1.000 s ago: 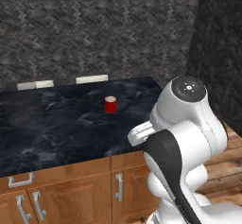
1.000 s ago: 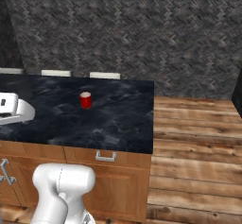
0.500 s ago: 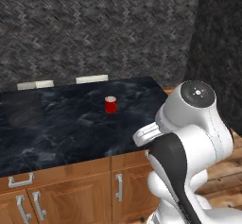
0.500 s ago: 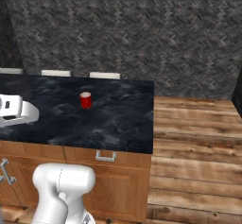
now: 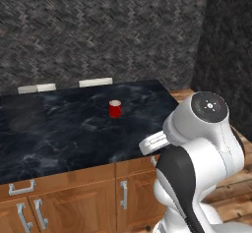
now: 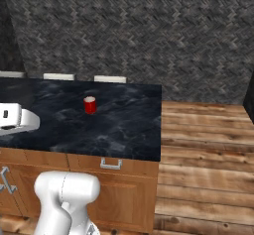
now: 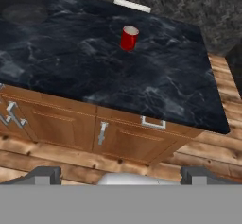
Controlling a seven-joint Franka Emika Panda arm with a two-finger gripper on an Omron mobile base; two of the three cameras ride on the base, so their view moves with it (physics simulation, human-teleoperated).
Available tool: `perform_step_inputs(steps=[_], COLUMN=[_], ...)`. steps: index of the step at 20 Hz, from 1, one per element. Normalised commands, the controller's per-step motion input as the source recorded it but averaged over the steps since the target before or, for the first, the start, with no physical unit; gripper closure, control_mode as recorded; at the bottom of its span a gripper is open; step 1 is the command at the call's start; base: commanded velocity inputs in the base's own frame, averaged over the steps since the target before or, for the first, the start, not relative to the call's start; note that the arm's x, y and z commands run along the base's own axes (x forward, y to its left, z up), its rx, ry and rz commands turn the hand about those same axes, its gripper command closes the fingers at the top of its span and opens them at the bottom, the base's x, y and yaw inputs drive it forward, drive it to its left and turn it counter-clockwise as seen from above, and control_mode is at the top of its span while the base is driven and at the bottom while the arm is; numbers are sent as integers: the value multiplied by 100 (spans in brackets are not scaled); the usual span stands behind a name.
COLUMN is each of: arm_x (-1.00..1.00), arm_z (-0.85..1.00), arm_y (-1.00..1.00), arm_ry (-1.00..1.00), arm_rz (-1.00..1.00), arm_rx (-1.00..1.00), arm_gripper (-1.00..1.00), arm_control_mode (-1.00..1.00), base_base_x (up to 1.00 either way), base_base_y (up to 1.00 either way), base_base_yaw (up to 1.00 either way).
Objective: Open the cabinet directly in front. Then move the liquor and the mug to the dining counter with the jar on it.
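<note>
arm (image 5: pixel 197 178): glossy white rounded shells | black joint band | grey round cap, small markings

One red mug (image 5: pixel 115 108) on one dining counter (image 5: pixel 74 138); three white stool tops (image 6: pixel 109 79).

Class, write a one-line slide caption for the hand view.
Open claw looks down on a red mug standing upright on the black marbled dining counter above brown cabinet fronts.

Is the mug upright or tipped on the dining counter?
Upright: the mug stands on its base on the dining counter, whitish rim facing up.
</note>
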Motion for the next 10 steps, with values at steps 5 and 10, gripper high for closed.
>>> perform_step_inputs(steps=[5, 10], arm_x=[0, 0], arm_z=[0, 0], arm_y=[0, 0], arm_ry=[0, 0], arm_rz=[0, 0], arm_rx=[0, 0], arm_gripper=[-100, -100], arm_control_mode=[100, 100], base_base_x=[0, -5], base_base_y=[0, 0], base_base_yaw=[0, 0])
